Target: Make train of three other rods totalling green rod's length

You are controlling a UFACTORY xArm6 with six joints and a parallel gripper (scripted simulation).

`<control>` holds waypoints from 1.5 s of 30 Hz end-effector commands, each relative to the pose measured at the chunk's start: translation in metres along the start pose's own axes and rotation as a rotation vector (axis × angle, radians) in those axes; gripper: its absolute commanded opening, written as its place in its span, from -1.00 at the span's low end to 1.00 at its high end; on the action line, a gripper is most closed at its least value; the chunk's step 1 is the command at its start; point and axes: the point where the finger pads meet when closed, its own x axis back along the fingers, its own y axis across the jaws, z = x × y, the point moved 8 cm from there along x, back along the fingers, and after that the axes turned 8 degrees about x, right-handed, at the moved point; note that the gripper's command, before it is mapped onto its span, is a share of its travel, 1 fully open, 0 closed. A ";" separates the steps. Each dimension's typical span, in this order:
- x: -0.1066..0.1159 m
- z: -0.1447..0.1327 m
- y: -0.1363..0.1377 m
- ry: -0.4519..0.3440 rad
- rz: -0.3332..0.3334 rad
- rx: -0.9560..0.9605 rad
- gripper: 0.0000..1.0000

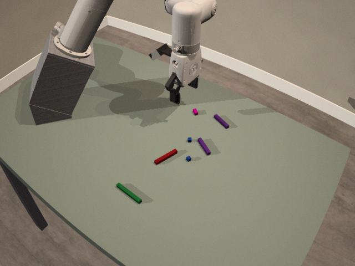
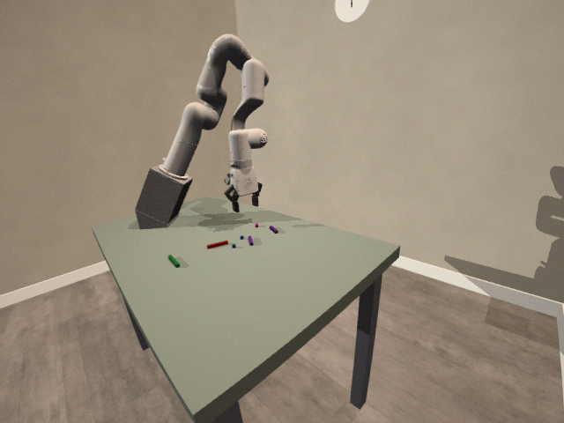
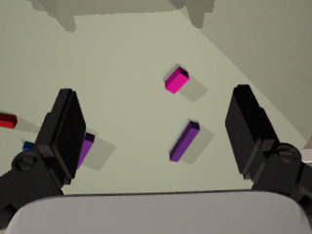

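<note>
My gripper (image 1: 183,91) (image 2: 244,203) (image 3: 155,105) is open and empty. It hangs above the table at the back, a little behind the magenta rod (image 1: 195,111) (image 2: 256,225) (image 3: 175,80). One purple rod (image 1: 221,121) (image 2: 273,228) (image 3: 185,140) lies to the right of the magenta rod. A second purple rod (image 1: 204,146) (image 2: 250,240) (image 3: 86,150) lies nearer the front, partly hidden by my left finger in the wrist view. Two blue cubes (image 1: 189,139) (image 1: 188,158) (image 2: 241,237) (image 2: 233,246) lie apart beside it. The red rod (image 1: 165,156) (image 2: 217,244) (image 3: 7,120) lies to their left. The green rod (image 1: 128,193) (image 2: 173,261) lies alone at the front left.
The arm's dark base block (image 1: 57,86) (image 2: 161,200) stands at the table's back left corner. The grey-green table (image 1: 258,185) (image 2: 273,291) ends at edges on the front left and right. All rods lie flat and apart from one another.
</note>
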 end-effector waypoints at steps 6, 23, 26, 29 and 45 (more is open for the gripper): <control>0.000 0.000 0.000 -0.001 0.000 0.000 1.00; -0.001 -0.006 -0.012 -0.003 0.001 -0.235 1.00; -0.001 -0.008 -0.015 -0.004 0.001 -0.308 1.00; -0.002 -0.010 -0.019 -0.004 0.001 -0.382 1.00; -0.003 -0.017 -0.039 -0.006 0.001 -0.755 1.00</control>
